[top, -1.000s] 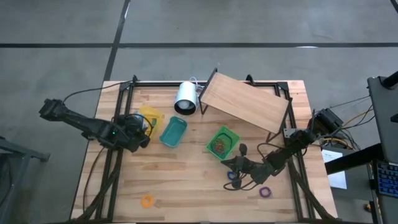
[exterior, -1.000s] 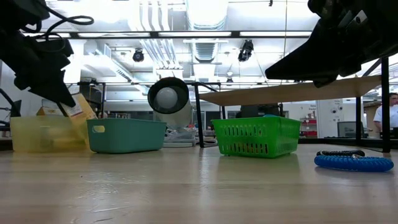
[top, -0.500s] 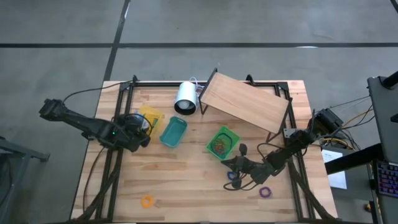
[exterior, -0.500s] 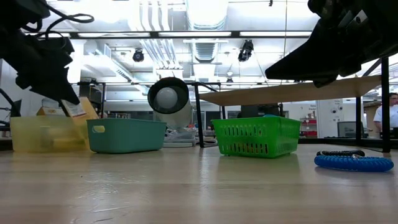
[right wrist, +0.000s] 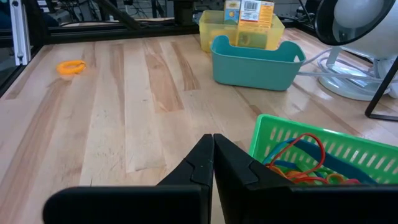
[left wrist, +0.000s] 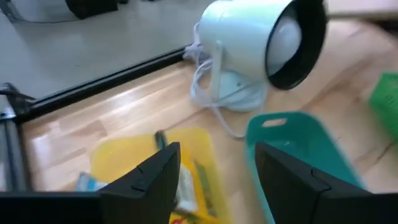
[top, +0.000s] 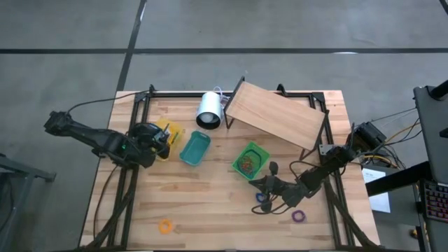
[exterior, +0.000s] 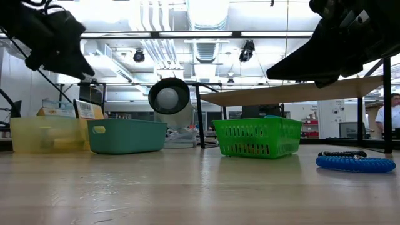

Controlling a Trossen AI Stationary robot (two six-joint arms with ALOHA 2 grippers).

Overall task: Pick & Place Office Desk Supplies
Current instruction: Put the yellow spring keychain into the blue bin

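Observation:
My left gripper (left wrist: 217, 186) hangs open above the yellow bin (left wrist: 149, 155), which holds small yellow boxes and packets (left wrist: 186, 193); nothing is between its fingers. In the low view a small box (exterior: 87, 110) stands upright in that bin, below the gripper (exterior: 75, 62). My right gripper (right wrist: 212, 142) is shut and hovers low over the table just in front of the green basket (right wrist: 323, 149), which holds coloured rubber bands (right wrist: 305, 163). A blue ring (top: 262, 198), a purple ring (top: 299, 215) and an orange ring (top: 165, 226) lie flat on the table.
A teal bin (top: 194, 148) sits between the yellow bin and the green basket. A big white cylinder (top: 208, 110) lies at the back, its cord beside it. A slanted wooden board (top: 276, 119) on a black frame stands at the back right.
My left gripper has risen from just above the yellow bin to well above it and has tipped a little. The small box that stood at its fingertips stays in the bin, upright against the wall.

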